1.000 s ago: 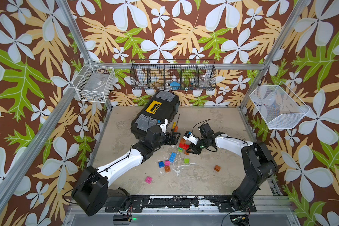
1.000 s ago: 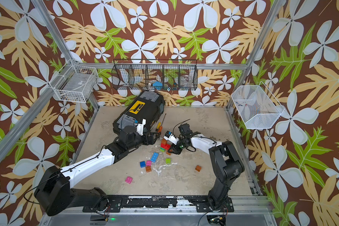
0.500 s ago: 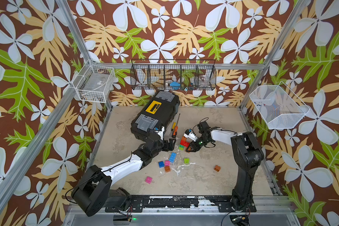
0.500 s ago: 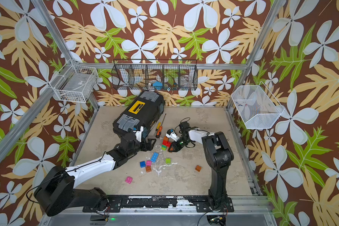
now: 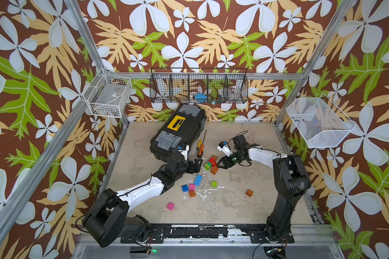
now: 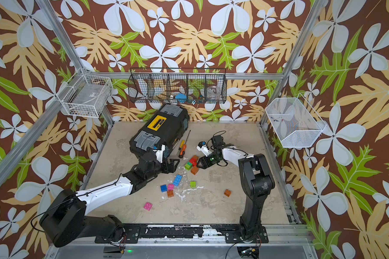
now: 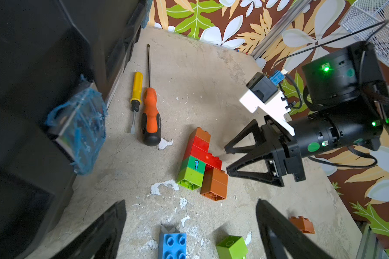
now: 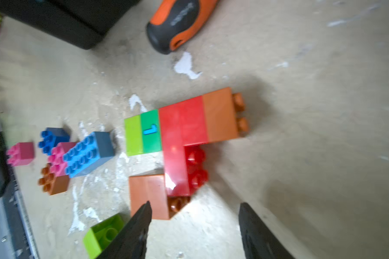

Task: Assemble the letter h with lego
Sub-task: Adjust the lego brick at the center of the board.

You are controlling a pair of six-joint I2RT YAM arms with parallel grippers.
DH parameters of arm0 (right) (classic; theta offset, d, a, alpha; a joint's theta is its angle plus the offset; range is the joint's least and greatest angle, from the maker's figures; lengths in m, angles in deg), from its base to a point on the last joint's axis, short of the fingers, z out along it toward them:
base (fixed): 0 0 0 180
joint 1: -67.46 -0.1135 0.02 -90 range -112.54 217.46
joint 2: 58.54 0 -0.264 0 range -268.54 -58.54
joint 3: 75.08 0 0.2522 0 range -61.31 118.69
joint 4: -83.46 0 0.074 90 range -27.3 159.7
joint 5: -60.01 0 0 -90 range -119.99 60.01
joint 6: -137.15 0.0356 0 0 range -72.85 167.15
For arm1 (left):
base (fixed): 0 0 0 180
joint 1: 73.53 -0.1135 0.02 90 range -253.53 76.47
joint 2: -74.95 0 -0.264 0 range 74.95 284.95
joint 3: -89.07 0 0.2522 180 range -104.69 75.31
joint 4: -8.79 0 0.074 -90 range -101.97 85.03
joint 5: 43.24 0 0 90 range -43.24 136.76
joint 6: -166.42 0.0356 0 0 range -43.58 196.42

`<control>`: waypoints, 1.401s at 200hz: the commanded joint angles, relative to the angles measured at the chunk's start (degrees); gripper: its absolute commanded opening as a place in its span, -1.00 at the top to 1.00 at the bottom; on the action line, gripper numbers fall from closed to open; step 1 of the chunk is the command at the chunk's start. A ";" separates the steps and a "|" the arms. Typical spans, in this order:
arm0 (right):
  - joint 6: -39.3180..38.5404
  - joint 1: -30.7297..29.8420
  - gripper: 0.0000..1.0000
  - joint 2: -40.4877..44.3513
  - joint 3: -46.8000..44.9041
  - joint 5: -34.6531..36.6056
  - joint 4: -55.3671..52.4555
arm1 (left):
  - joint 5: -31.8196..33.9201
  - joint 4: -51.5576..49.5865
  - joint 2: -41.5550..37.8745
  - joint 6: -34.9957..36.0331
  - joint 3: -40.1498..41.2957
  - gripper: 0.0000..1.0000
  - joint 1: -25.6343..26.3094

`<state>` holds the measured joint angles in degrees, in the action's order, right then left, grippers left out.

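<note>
Partial letter h (image 5: 212, 164) flat on floor, frame centre in a top view. Right gripper (image 5: 218, 164) jaws apart, empty, just beside it. Left gripper (image 5: 200, 166) spread wide, empty. Loose lego (image 5: 198, 180) just below.

A black toolbox (image 5: 177, 132) with a yellow lid panel lies askew at the back of a scuffed beige worktop (image 5: 245, 201). Just beside it lie an orange screwdriver (image 5: 201, 149) and a yellow screwdriver (image 5: 198, 144), side by side. On the flowered walls hang a white basket (image 5: 108, 96), a black basket (image 5: 199, 86) and a mesh basket (image 5: 319, 123).
</note>
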<state>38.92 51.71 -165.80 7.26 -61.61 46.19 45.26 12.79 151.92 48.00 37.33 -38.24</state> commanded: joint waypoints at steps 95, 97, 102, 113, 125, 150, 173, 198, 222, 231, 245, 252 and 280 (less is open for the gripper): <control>3.49 -17.65 -0.33 8.72 -7.70 31.44 5.30 | 7.64 -20.31 -18.36 -10.11 5.18 -0.93 -0.92; 3.38 -17.65 -0.35 8.45 -7.61 31.44 5.33 | 7.87 -20.35 -18.55 -10.10 5.25 -0.93 -0.92; 3.08 -17.72 -0.38 7.99 -7.38 31.39 5.52 | 8.11 -20.39 -18.69 -10.08 5.28 -0.93 -0.92; 3.26 -17.70 -0.42 6.98 -6.85 32.32 6.15 | 8.10 -20.37 -18.82 -9.92 5.08 -0.93 -0.92; 3.47 -17.65 -0.42 5.43 -5.71 33.47 6.30 | 8.10 -20.26 -18.43 -9.81 5.11 -0.93 -0.92; 3.75 -17.26 -0.42 1.57 -2.28 38.16 4.99 | 7.85 -20.04 -16.95 -9.64 5.28 -0.93 -0.92; 5.30 -15.04 -0.41 -0.38 -0.26 40.10 5.23 | 7.01 -19.05 -15.73 -9.54 5.85 -0.93 -0.92; 7.43 -12.05 -0.40 -0.78 1.20 41.45 7.51 | 6.08 -17.91 -14.42 -9.62 6.25 -0.93 -0.92; 10.38 -9.95 -0.40 -0.87 3.36 42.98 10.51 | 4.06 -17.27 -12.99 -11.04 6.97 -0.93 -0.93; 11.56 -9.45 -0.40 -0.72 4.58 41.81 10.59 | 1.68 -16.60 -12.21 -11.74 7.42 -0.92 -0.92; 13.01 -9.41 -0.40 0.24 5.37 38.37 10.74 | -1.28 -16.51 -10.83 -13.12 7.70 -0.91 -0.51; 14.34 -9.41 -0.40 1.40 4.83 36.14 11.17 | -1.70 -16.52 -10.27 -14.01 7.82 -0.91 -0.11; 19.61 -9.56 -0.39 8.87 -2.12 28.74 14.33 | -1.30 -16.97 -10.29 -15.92 8.53 -0.89 2.02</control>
<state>52.69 42.31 -161.71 9.34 -25.98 57.76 45.57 -4.72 141.87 34.32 45.53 -37.61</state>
